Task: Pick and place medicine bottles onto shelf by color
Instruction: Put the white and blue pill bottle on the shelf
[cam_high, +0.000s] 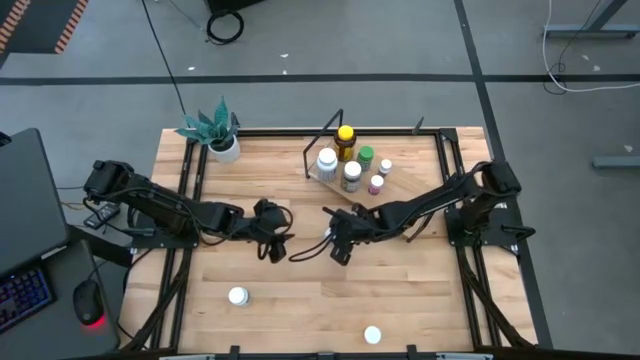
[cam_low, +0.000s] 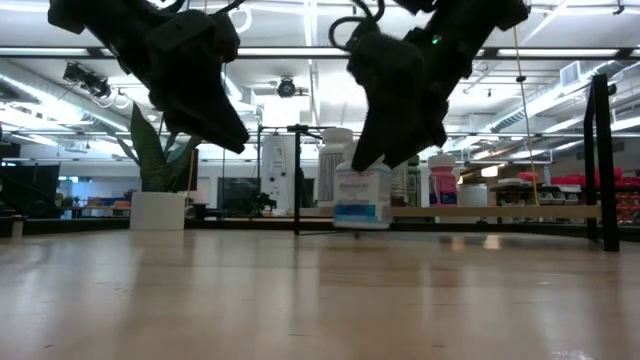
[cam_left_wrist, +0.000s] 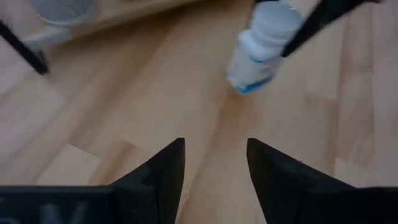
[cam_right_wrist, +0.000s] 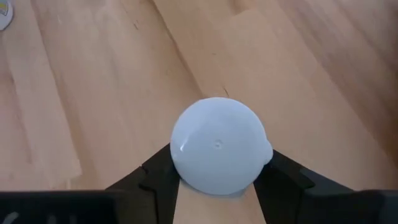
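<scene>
Right gripper (cam_right_wrist: 217, 180) at table centre, dark fingers (cam_right_wrist: 149, 180) pressed against both sides of a white-capped round medicine bottle with blue-and-white label (cam_low: 362, 196); white cap (cam_right_wrist: 219, 144) sits squarely between the pads in the right wrist view. Bottle upright, base held clearly off the wooden plank tabletop (cam_high: 400, 290) in the low view.

Left gripper (cam_left_wrist: 214, 168) just beside it, empty, jaws apart at a moderate gap with bare wood between; same bottle visible ahead of it.

Tilted light-wood shelf board in black wire frame (cam_high: 330, 178) at the far edge, already carrying a cluster: amber bottle with yellow cap (cam_high: 345, 138), green-capped bottle (cam_high: 366, 156), white-capped ones, a pinkish one (cam_high: 376, 184). Two more white-capped bottles (cam_high: 237, 295) loose near the front edge, well apart. White pot with green plant (cam_high: 222, 140) at far left corner.

Risks, as judgement:
- Grip looks high, near the cap: bottle could pivot or slip out as it moves.
- Arms close together: collision likely if both move at once.
- Shelf crowded and slanted: placing could knock neighbours over or let the bottle slide.
- White bottle must join the white group, not the coloured ones.
</scene>
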